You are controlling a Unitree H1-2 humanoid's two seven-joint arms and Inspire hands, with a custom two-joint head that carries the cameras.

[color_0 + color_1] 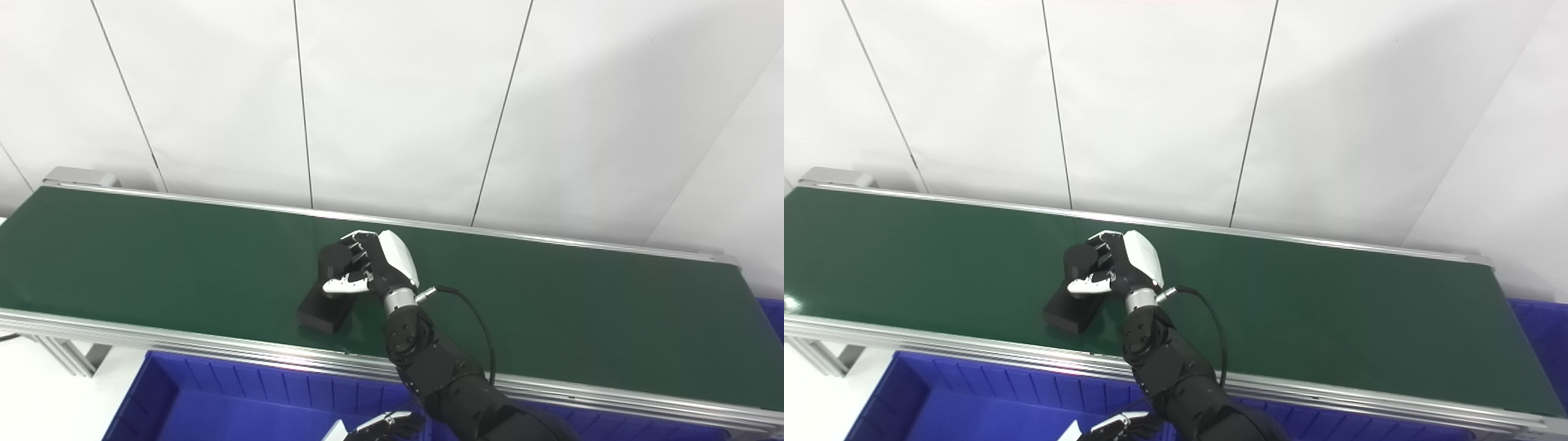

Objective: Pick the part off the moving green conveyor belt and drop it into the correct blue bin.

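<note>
A black, block-shaped part (321,306) lies on the green conveyor belt (153,263), near its front edge. My right hand (373,263) reaches over the belt and is closed on the part's far end, with fingers curled over the top and the thumb (343,285) against its near side. The part still rests on the belt. My left hand (386,425) shows only partly at the bottom edge, low over the blue bin (214,398). I cannot tell how its fingers stand.
The belt has metal rails (184,343) along front and back. A second blue bin (773,312) shows at the right edge. A cable (484,331) loops from my right wrist. A white panelled wall stands behind the belt.
</note>
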